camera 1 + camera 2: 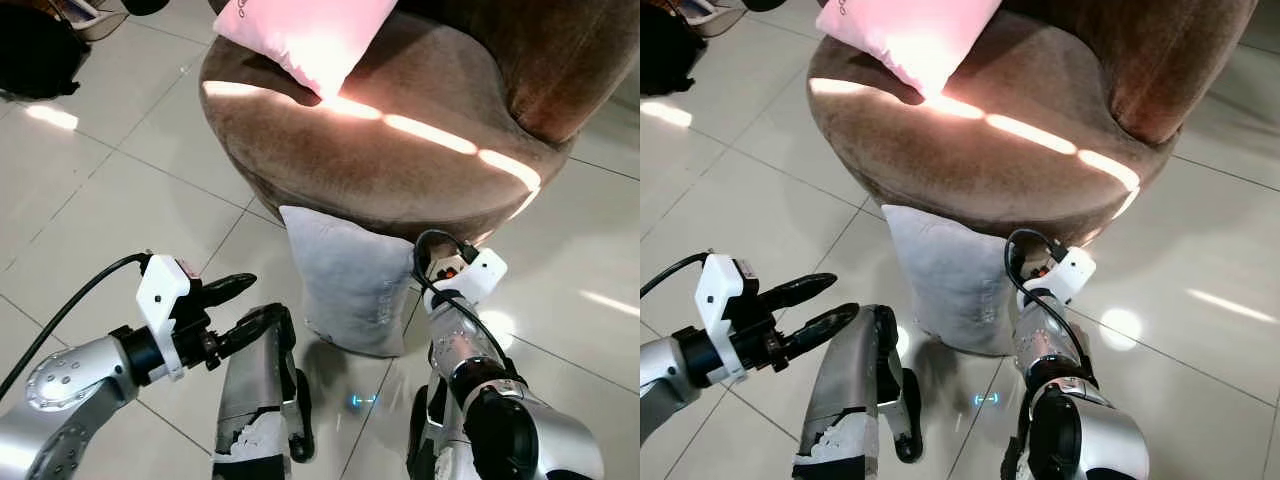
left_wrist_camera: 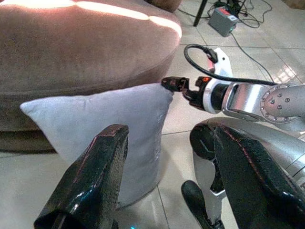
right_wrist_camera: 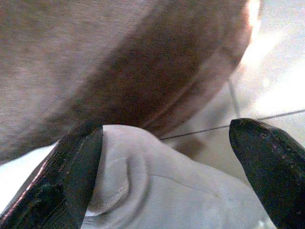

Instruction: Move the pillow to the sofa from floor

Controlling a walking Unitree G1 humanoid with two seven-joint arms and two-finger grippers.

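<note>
The left gripper (image 1: 245, 305), fingers spread, hovers beside the grey pillow (image 1: 345, 280), which stands on the floor (image 1: 120, 210) against the brown sofa (image 1: 380, 150). The right gripper (image 2: 172, 84), spread, touches the pillow's top corner. A pink pillow (image 1: 305, 30) lies on the sofa.

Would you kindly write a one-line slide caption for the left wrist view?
Open left gripper faces the grey pillow leaning on the brown sofa; right gripper at its top corner.
</note>
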